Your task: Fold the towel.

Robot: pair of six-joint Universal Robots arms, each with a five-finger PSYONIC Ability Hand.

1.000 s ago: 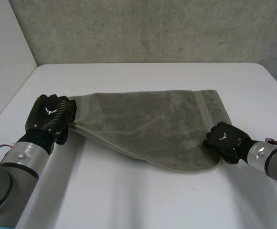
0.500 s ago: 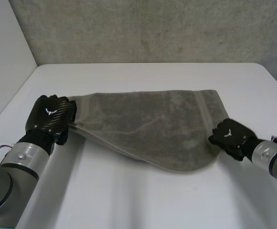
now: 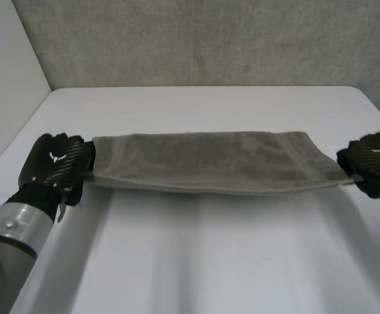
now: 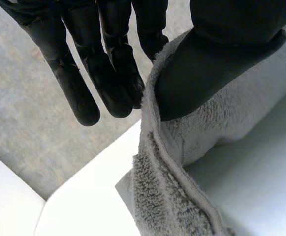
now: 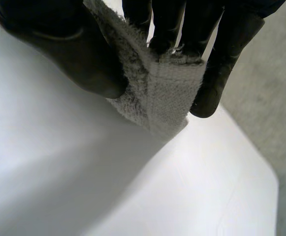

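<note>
White worktop (image 3: 203, 261) lies under the grey towel (image 3: 209, 160); the left hand (image 3: 53, 167) pinches one end, the right hand (image 3: 373, 160) pinches the other.

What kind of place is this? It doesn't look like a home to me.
Probably a robotics lab or test bench. A plain white table stands against a rough grey wall, and a grey towel is stretched between two machine hands, the left hand and the right hand each pinching one end.

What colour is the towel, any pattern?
Plain grey-brown towel, no print, just a flat woven band near its end. Head view shows it best.
</note>
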